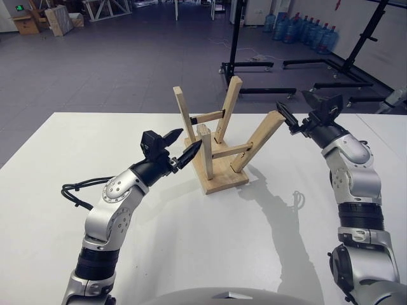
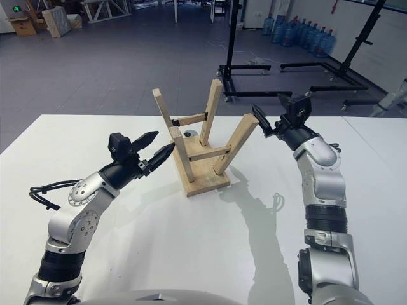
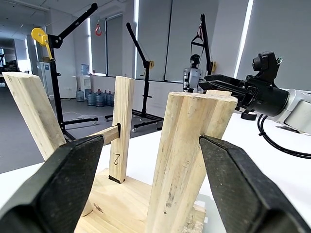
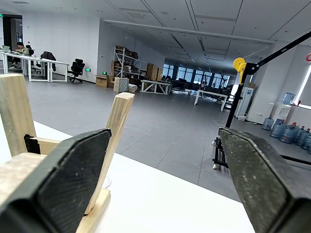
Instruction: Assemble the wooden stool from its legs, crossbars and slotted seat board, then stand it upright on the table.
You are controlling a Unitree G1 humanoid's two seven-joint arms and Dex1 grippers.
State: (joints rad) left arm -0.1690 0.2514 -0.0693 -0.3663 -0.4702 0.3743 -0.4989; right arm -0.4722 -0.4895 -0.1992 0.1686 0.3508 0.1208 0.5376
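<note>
left fingers [image 3: 68,184] wide, near stool leg [image 3: 189,160]

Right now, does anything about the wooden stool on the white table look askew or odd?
The pale wooden stool stands upside down: its flat seat board rests on the white table and four legs point up. The leg nearest the right gripper seems to lean outward more than the others.

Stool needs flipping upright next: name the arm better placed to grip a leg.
Left, probably: the left tool, open, is lined up on the near leg close to its top. The right tool, open, sits beside the tip of the right-hand leg.
</note>
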